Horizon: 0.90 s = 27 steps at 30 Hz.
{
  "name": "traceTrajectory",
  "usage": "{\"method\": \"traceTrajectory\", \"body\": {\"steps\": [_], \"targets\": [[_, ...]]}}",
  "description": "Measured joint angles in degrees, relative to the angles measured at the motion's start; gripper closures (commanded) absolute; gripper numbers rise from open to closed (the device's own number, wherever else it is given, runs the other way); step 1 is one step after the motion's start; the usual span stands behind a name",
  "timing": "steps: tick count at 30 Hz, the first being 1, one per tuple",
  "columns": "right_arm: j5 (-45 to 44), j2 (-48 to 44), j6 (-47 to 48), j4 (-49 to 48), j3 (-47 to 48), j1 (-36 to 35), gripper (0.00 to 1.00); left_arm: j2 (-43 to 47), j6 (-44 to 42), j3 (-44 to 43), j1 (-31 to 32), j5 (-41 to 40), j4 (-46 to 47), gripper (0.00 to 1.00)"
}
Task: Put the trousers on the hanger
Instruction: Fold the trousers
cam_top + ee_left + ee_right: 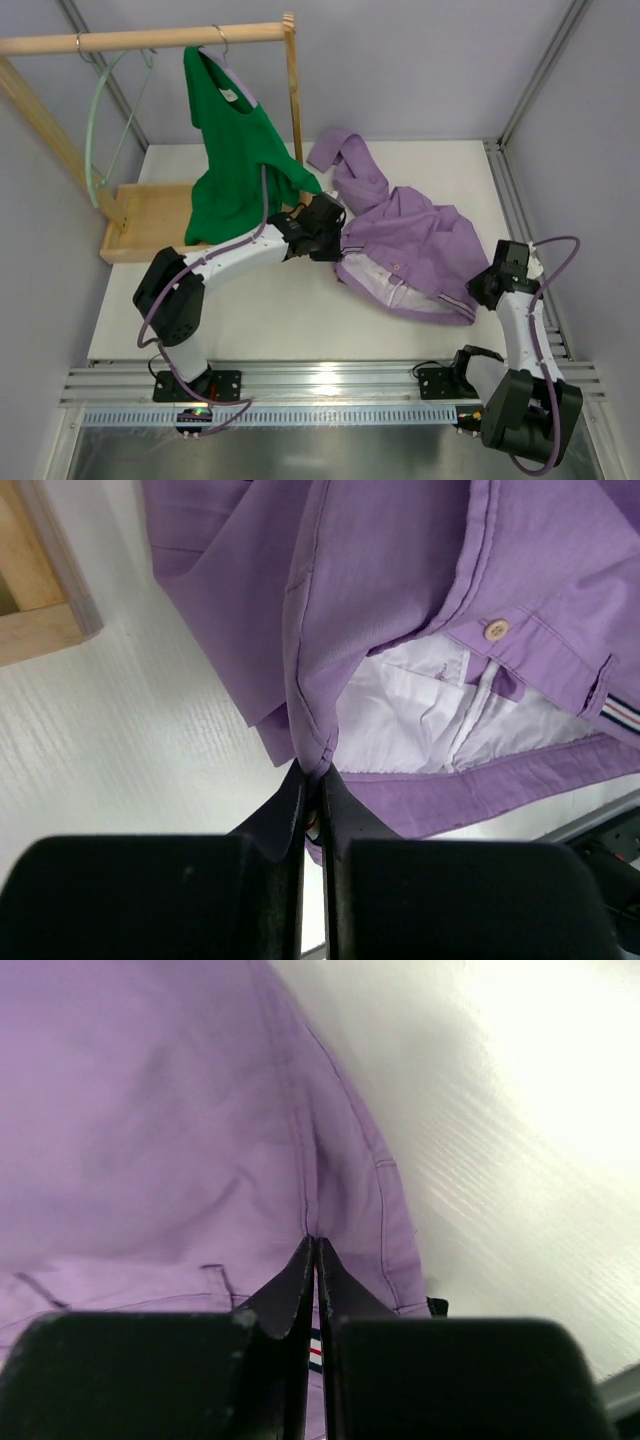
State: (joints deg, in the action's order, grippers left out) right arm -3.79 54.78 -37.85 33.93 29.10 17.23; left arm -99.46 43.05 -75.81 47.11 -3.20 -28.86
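Trousers point(400, 600) cut off at both wrist-view edges; waistband stripe point(315, 1348) mostly hidden behind right claw point(315, 1245).

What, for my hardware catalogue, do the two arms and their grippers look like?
The left arm and right arm share one build: white links between bulky black joint housings, on black base plates. A lilac cable loops along each. The left gripper and right gripper each have two matte black fingers, broad at the root, tapering to thin tips.
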Motion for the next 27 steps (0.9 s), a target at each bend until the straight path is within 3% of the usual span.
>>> {"method": "traceTrajectory", "body": {"steps": [6, 14, 18, 21, 24, 27], "targets": [[-5.7, -7.0, 2.1, 5.1, 13.7, 0.0, 0.96, 1.9, 0.0, -0.5, 0.0, 2.1, 0.3, 1.00], [-6.2, -6.6, 5.7, 9.5, 27.3, 0.0, 0.95, 2.1, 0.0, -3.6, 0.0, 6.6, 2.6, 1.00], [2.6, -3.8, 8.0, 9.8, 27.7, 0.0, 0.62, 2.1, 0.0, -4.0, 0.0, 6.8, 2.4, 1.00], [7.8, -3.7, 8.7, 8.9, 19.4, -0.1, 0.47, 2.1, 0.0, -3.7, -0.1, 5.9, 1.8, 1.00], [9.9, -3.1, 8.7, 11.9, 10.9, -0.4, 0.38, 2.1, 0.0, -1.9, -0.1, 5.3, 2.1, 1.00], [10.4, -3.1, 7.4, 15.2, 9.3, -1.4, 0.36, 2.1, 0.0, 0.4, -0.3, 3.7, 1.9, 1.00]]}}
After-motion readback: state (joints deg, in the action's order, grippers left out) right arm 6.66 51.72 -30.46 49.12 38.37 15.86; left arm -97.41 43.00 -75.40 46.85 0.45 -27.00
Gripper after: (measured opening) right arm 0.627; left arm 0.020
